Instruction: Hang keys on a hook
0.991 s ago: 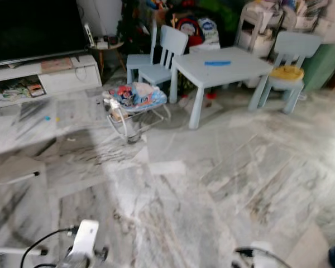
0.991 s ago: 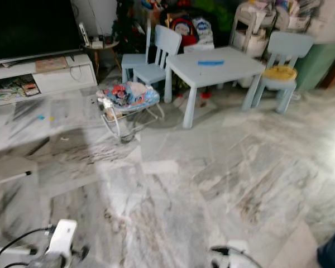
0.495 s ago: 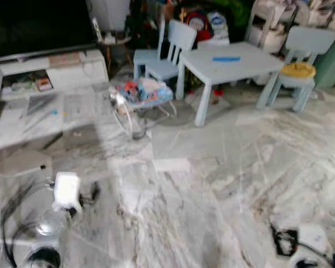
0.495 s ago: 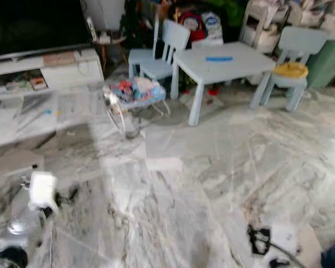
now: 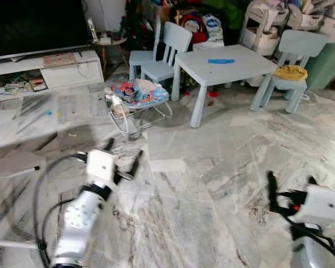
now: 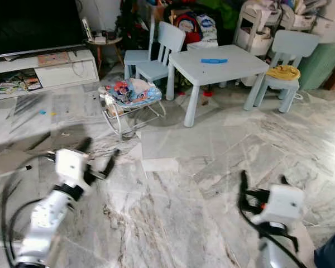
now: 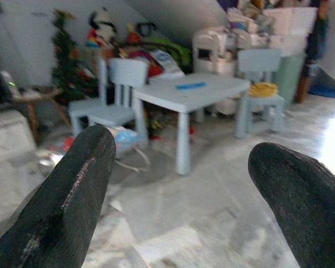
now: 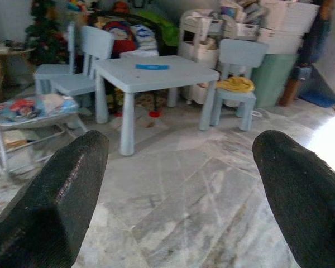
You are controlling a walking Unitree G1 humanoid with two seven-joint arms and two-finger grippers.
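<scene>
My left gripper is raised over the marble floor at lower left, open, with nothing between its two black fingers. At lower right my right gripper is also held up and open, its fingers spread wide and empty. Both point across the room toward the small light blue table. In both wrist views the wide gap between the fingers frames the table and chairs.
A blue flat item lies on the table, with light blue chairs around it. A baby bouncer stands on the floor ahead. A TV stand lines the left wall. A white low object sits at left.
Both arms have risen from the bottom edge into full view, with their fingers now spread. The camera has shifted slightly as I move.
</scene>
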